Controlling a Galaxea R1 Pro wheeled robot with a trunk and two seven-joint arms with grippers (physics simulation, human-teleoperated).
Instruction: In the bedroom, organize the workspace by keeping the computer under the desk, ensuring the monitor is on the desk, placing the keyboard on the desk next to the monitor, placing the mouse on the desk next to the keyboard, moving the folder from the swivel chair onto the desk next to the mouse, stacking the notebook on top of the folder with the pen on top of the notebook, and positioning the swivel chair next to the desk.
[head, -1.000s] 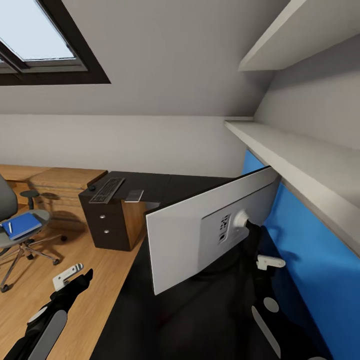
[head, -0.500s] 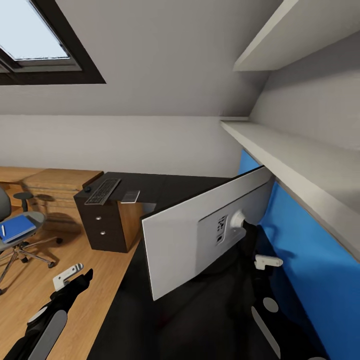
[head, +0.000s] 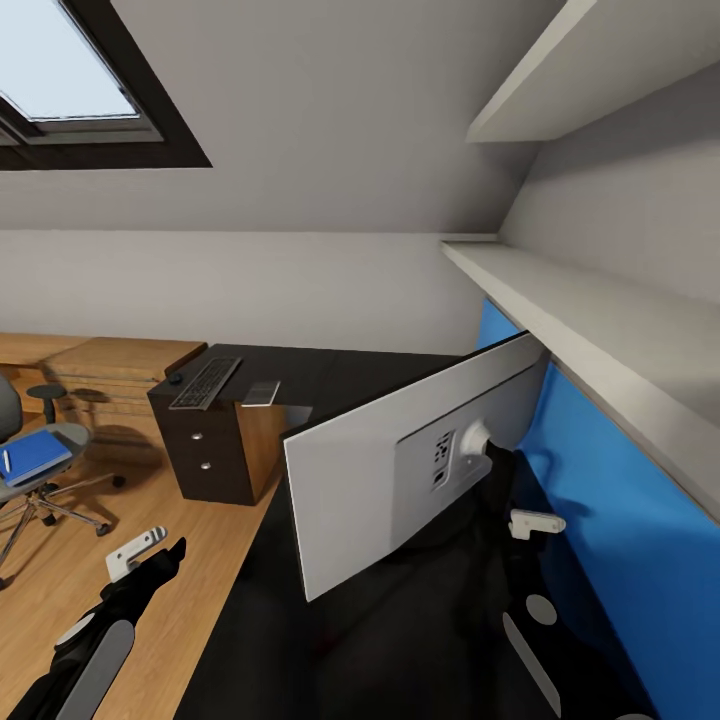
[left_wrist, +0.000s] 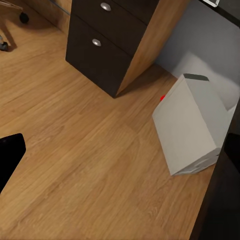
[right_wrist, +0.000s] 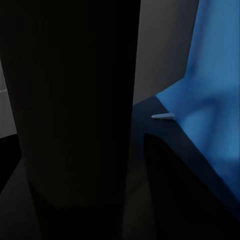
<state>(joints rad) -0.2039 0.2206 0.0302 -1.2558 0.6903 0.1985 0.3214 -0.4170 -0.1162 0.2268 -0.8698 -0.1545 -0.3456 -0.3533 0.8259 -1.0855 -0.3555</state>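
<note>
Monitor (head: 400, 470) stands on the glossy black bench (head: 330, 640) with its grey-white back toward the robot, its long axis running from about 7 o'clock near the bench edge up toward 2 o'clock by the blue wall panel (head: 610, 520). Right tool (head: 537, 523) hovers just beside the stand at roughly 4 o'clock of the mount, so the right arm looks much the nearer for any turning of the screen; whether its fingers are parted I cannot tell. Left tool (head: 140, 555) hangs over the wood floor at 8 o'clock, apparently released and holding nothing. Keyboard (head: 205, 382) and mouse (head: 176, 378) lie at the far end of the bench near 11 o'clock, above the drawer unit (head: 215, 450). Folder (head: 35, 457) rests on the swivel chair (head: 45, 470) at 9 o'clock. Computer (left_wrist: 192, 130) sits tilted on the floor by the drawers.
</note>
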